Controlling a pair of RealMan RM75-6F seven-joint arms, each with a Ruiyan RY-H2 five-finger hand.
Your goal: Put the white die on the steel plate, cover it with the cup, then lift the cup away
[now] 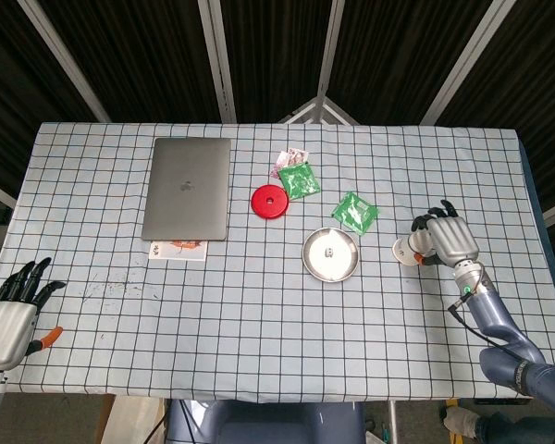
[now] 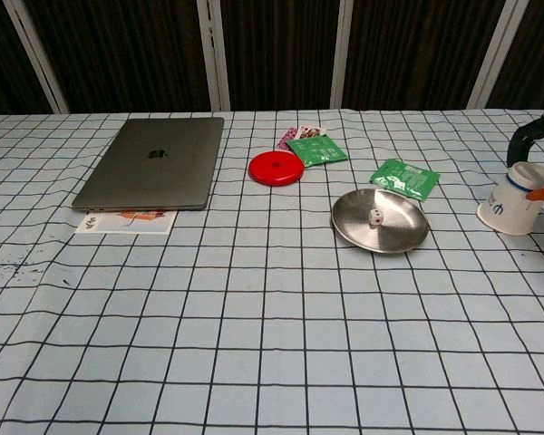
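Since the white die point(image 2: 375, 217) already sits on the steel plate point(image 2: 394, 238), the cup point(image 2: 513, 206) comes next: upside down, right of the plate, my right hand point(image 1: 447, 239) curled around it (grip firmness unclear). Left hand point(image 1: 7, 314) idle, fingers spread, far off.

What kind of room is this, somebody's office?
Probably a robot test bench rather than an office: a table under a checked cloth, dark curtains behind, and props laid out, like a closed laptop and steel plate.
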